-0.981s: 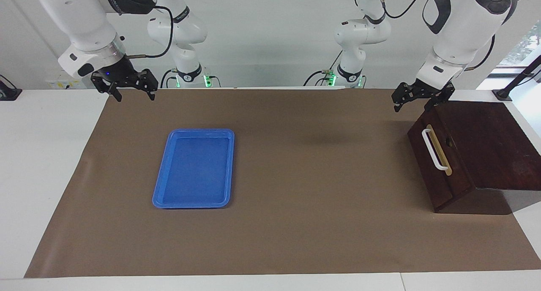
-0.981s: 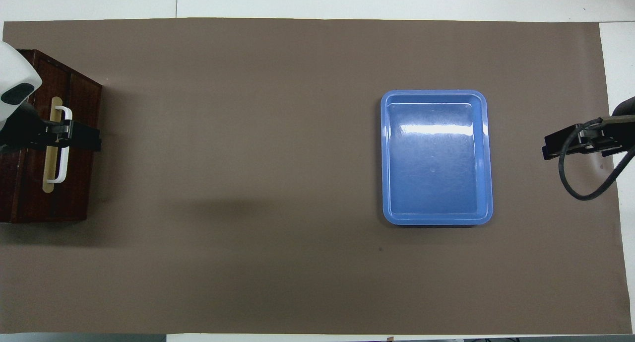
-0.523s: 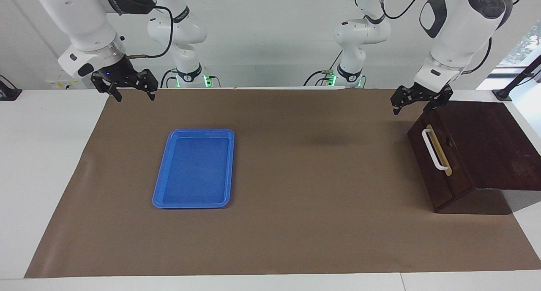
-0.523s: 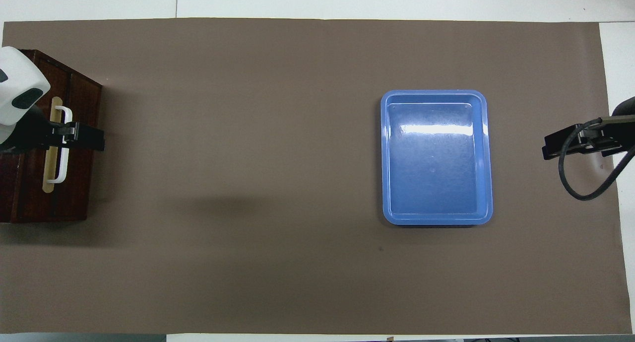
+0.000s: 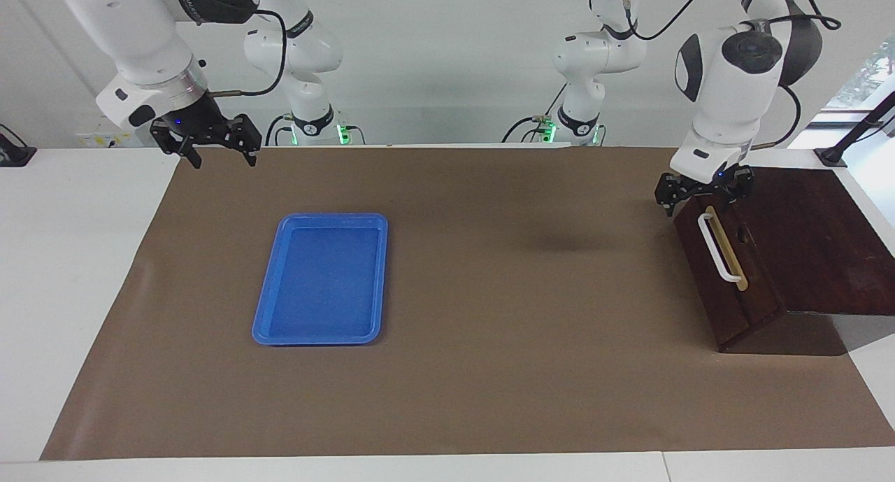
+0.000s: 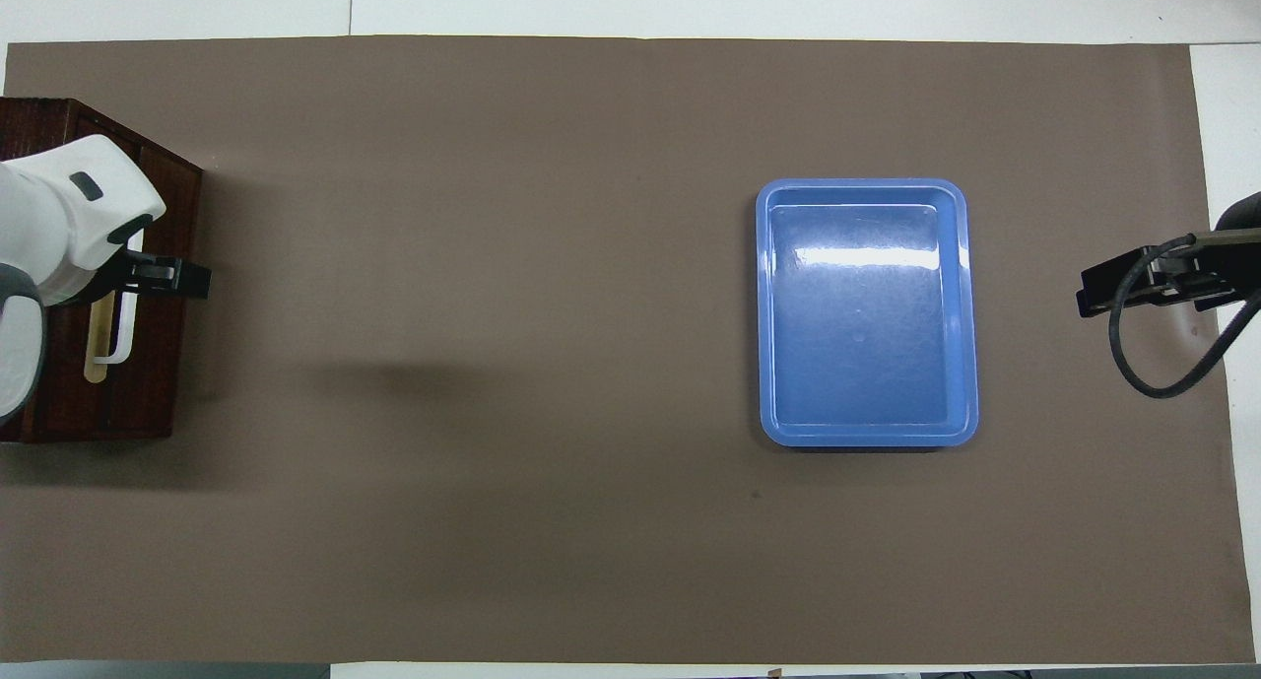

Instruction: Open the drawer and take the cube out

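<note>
Drawer (image 5: 724,258) shut, at left arm's end of tabletop (image 5: 489,398); cube not visible, presumably inside. Left pincer (image 5: 701,190) spread above the middle of the handle (image 5: 718,247), positioned for a grasp. Right pincer (image 5: 208,143) spread, waiting at its own end.

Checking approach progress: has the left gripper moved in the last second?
Yes. In the facing view the left gripper has come down toward the drawer's white handle, where earlier it hung above the box's top edge.
</note>
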Action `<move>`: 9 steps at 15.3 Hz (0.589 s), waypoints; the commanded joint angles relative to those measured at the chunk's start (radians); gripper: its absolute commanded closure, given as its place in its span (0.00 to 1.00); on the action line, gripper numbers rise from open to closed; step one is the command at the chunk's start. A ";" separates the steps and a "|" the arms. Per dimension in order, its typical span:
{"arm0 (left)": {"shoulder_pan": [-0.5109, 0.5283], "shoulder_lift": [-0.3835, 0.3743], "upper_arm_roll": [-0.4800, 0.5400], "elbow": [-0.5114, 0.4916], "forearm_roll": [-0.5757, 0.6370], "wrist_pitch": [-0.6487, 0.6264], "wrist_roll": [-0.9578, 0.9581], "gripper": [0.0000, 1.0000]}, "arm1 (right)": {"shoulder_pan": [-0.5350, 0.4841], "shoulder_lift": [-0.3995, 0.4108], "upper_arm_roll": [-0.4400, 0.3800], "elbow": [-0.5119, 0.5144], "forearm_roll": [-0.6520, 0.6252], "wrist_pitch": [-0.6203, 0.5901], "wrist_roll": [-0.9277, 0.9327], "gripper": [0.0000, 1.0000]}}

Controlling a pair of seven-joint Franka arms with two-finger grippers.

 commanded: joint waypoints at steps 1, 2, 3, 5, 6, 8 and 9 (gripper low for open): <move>0.002 0.041 0.002 -0.050 0.089 0.086 -0.076 0.00 | -0.018 -0.015 0.011 -0.016 -0.004 -0.001 0.006 0.00; 0.011 0.044 0.002 -0.051 0.091 0.103 -0.081 0.00 | -0.018 -0.015 0.011 -0.016 -0.004 -0.001 0.008 0.00; 0.014 0.055 0.002 -0.050 0.094 0.108 -0.081 0.00 | -0.018 -0.015 0.011 -0.016 -0.004 0.000 0.008 0.00; 0.020 0.078 0.002 -0.051 0.146 0.126 -0.083 0.00 | -0.018 -0.015 0.011 -0.016 -0.004 -0.001 0.008 0.00; 0.022 0.095 0.002 -0.051 0.158 0.132 -0.086 0.00 | -0.018 -0.015 0.011 -0.016 -0.004 -0.001 0.009 0.00; 0.046 0.100 0.002 -0.060 0.160 0.172 -0.084 0.00 | -0.016 -0.015 0.011 -0.016 -0.004 -0.001 0.008 0.00; 0.060 0.100 0.001 -0.070 0.160 0.194 -0.083 0.00 | -0.018 -0.015 0.011 -0.018 -0.004 -0.003 0.005 0.00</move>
